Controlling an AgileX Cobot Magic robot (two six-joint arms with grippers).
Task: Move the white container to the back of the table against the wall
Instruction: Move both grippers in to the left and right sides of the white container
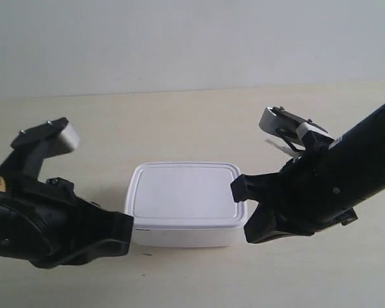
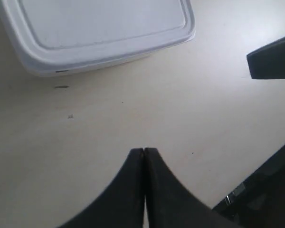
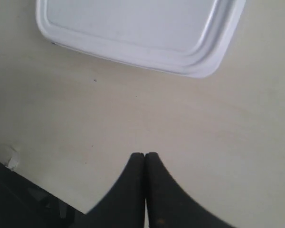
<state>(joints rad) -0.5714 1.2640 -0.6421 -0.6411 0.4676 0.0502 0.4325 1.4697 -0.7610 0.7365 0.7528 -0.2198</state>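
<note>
Fingers (image 2: 130, 190) pressed together on left gripper (image 2: 143, 151) and right gripper (image 3: 145, 154) — white container (image 1: 183, 192) lies between.

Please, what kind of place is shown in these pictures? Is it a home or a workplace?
Probably a workplace: a robot test bench in a lab, not a home. A bare table meets a plain wall, and two black robot arms flank one white container.
</note>
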